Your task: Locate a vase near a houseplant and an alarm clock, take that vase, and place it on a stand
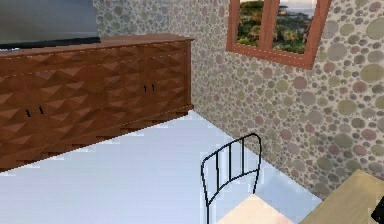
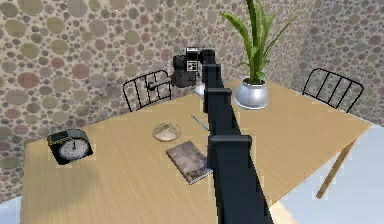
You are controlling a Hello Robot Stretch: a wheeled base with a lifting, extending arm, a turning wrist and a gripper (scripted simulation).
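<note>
Vase (image 2: 166, 131) or dish, you cannot tell, is sitting mid-table (image 2: 300, 135) between the left-corner alarm clock (image 2: 71, 147) and the far-edge houseplant (image 2: 252, 60). The gripper (image 2: 158, 88) is hovering by that edge, and you cannot tell the jaws' state.

I list: open table (image 2: 300, 135) at the arm side view's right; clock (image 2: 72, 148), dish (image 2: 166, 131), book (image 2: 188, 161) at left; plant (image 2: 251, 92) beyond.

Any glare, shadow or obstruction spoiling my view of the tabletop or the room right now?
Arm side view: tabletop evenly lit, no glare; the dark arm crosses its middle and hides what lies behind it. Forward view: pale floor bright, sideboard plainly lit, no glare.
</note>
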